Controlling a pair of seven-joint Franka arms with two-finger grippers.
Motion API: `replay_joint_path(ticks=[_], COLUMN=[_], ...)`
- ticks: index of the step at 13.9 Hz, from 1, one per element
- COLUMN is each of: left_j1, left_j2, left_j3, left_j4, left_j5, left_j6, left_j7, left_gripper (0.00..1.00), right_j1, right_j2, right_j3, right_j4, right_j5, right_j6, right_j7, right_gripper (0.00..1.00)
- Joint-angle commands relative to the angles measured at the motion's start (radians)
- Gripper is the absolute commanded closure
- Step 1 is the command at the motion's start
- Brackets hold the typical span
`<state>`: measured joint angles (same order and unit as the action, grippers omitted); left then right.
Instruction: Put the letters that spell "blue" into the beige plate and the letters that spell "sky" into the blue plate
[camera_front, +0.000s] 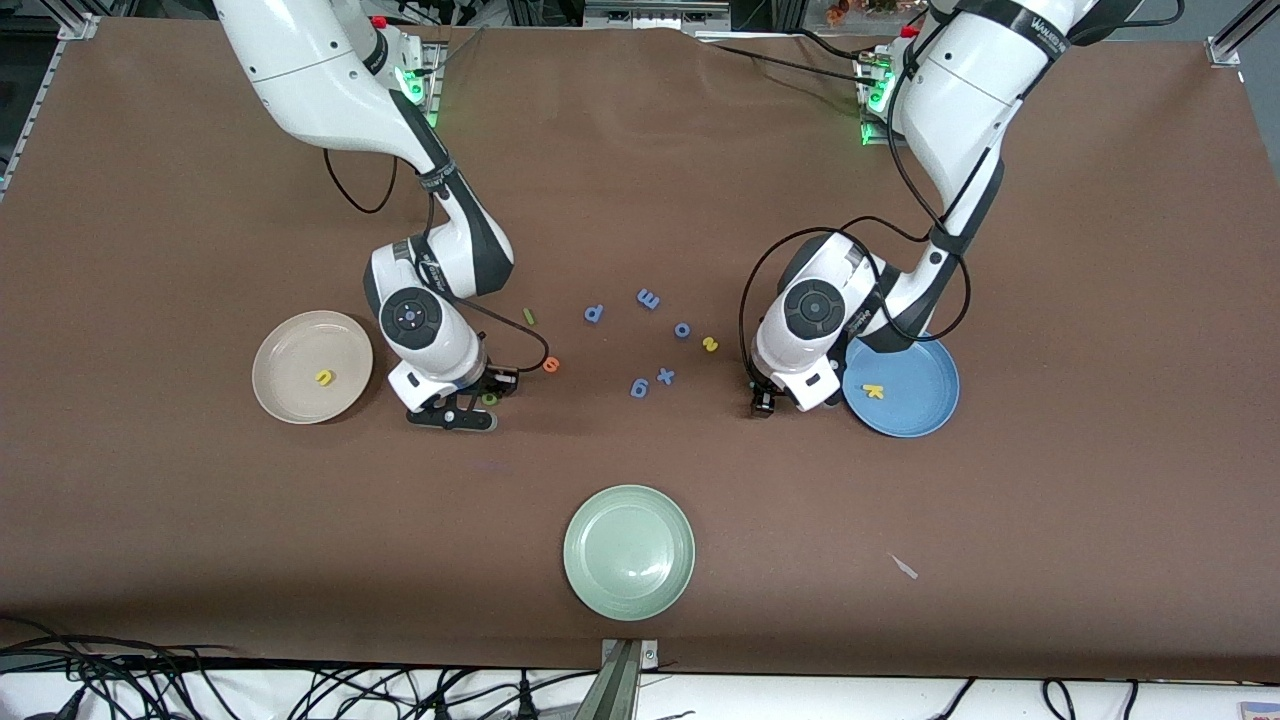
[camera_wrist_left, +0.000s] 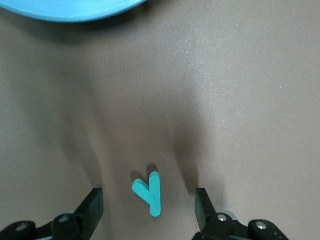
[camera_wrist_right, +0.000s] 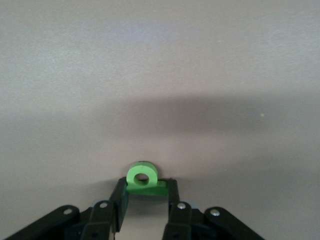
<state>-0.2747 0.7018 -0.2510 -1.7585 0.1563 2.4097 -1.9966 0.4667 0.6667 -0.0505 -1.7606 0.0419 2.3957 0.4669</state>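
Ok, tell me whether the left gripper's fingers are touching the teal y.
Apart. The left wrist view shows bare table between the teal y and each of the fingers.

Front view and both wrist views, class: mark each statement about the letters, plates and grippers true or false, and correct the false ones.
1. A yellow letter lies in the beige plate. True.
2. The blue plate is empty. False: a yellow letter k lies in it.
3. The right gripper is shut on the green letter. True.
4. The left gripper has lifted the teal letter y. False: it lies on the table between open fingers.
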Motion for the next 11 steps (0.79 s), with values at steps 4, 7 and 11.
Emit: replay_joint_path(ticks=[4,7,11], left_j1=[-0.001,0.000,0.003], left_j2=[-0.022,-0.019,-0.045], left_j3=[0.007,0.007,0.018], left_j4=[-0.029,-0.027,-0.007], left_j5=[-0.006,-0.006,0.005], left_j6=[0.012,0.014,0.006], left_j7=[-0.036,-0.037,0.005], left_gripper=[0.68,0.75,0.94], right_j1=[-0.010,-0.010,-0.011], right_j2=[-0.123,-0.186,-0.208], right_j3=[-0.132,-0.222,-0.314], right_j4=[-0.048,-0.178,-0.249], right_j5=[0.016,0.018,0.018], right_j6=[-0.188,-0.113,-0.070], right_j7=[-0.287,-0.469,-0.634], right_gripper=[0.72,0.72,0.72])
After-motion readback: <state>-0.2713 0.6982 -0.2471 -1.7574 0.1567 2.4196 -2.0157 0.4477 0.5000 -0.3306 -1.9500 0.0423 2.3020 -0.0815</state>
